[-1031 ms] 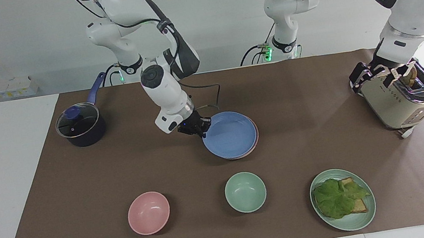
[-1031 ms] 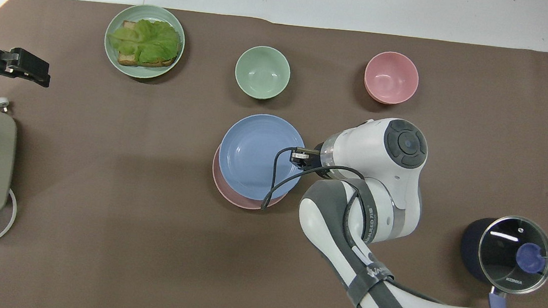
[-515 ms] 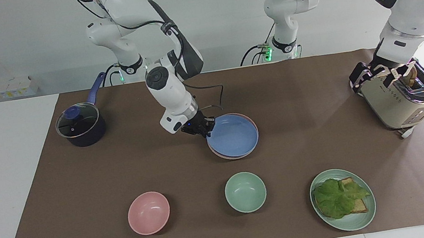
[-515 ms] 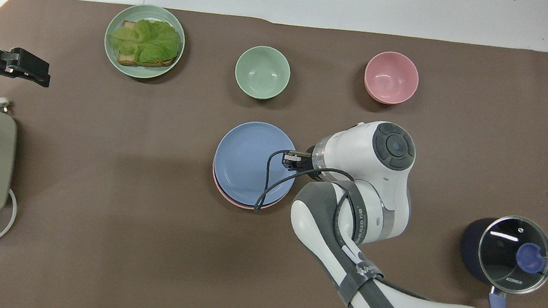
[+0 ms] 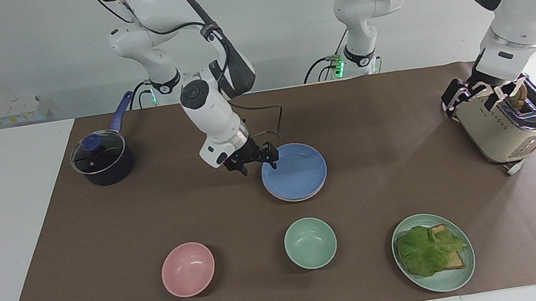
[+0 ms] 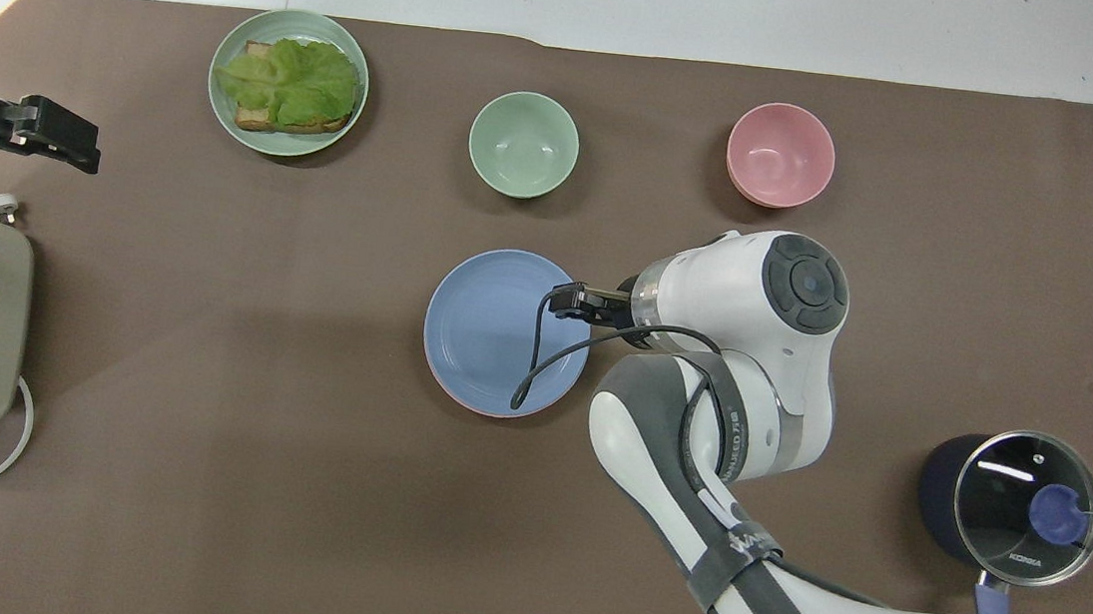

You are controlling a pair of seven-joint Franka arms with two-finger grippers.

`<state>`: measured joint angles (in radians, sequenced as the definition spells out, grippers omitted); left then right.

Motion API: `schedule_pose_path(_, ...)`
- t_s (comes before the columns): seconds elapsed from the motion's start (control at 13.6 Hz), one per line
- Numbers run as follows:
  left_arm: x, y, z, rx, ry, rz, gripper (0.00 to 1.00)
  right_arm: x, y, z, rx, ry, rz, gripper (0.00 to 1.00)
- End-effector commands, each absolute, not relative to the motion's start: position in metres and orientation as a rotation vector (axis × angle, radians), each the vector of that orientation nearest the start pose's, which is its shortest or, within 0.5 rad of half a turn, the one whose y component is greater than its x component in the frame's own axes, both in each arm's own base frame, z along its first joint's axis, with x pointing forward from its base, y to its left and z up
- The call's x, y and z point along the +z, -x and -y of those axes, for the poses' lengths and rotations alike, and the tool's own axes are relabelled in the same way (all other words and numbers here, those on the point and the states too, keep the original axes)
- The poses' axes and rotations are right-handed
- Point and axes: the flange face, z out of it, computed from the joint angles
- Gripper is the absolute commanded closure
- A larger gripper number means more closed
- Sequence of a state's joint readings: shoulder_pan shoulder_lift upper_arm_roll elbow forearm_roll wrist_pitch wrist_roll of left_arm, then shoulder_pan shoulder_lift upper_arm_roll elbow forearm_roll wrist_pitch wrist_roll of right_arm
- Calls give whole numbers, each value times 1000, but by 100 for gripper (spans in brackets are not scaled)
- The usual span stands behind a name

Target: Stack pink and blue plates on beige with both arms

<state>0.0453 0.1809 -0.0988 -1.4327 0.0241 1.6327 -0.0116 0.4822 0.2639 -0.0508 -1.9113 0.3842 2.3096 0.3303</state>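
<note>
Two claws open | right claw (image 5: 258,163) above blue plate (image 5: 297,170) rim

plates: 3 — blue round matte plate (image 5: 294,170) stacked on pink plate (image 6: 458,397); pale green plate (image 5: 444,281)
bowls: 2 — pink (image 5: 188,269), green (image 5: 310,243)
saucepans: 1 (image 5: 102,160)
toasters: 1 (image 5: 503,126)

The blue plate (image 5: 294,171) hides all but a rim sliver of the pink plate (image 5: 302,198) beneath it.

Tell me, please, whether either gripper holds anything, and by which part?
Nothing is held. The right gripper stands open above the blue plate's rim; the left gripper waits open beside the toaster.
</note>
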Motion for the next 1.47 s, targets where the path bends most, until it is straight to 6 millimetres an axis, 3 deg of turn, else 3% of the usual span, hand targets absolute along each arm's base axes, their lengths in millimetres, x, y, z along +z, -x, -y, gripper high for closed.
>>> schedule_pose_path(0.0,596,-610,23,-20,3146,-51,0,409,-569,-227,-61,2896,-163,0)
schedule_pose_path(0.29,596,-610,23,-20,3148,-51,0,459,-580,-137,-165,2979,-188,0)
schedule_pose_path(0.44,596,-610,23,-20,3148,-51,0,485,-582,-83,-206,2995,-213,0)
schedule_pose_path(0.66,596,-610,23,-20,3148,-51,0,535,-582,-35,-182,3039,-252,0)
schedule_pose_path(0.96,596,-610,23,-23,3148,-51,0,604,-573,-7,-116,3115,-232,0)
schedule_pose_path(1.25,596,-610,23,-20,3148,-51,0,626,-565,15,-69,3180,-169,0)
schedule_pose_path(1.4,596,-610,23,-20,3148,-51,0,651,-545,20,-112,3176,-184,0)
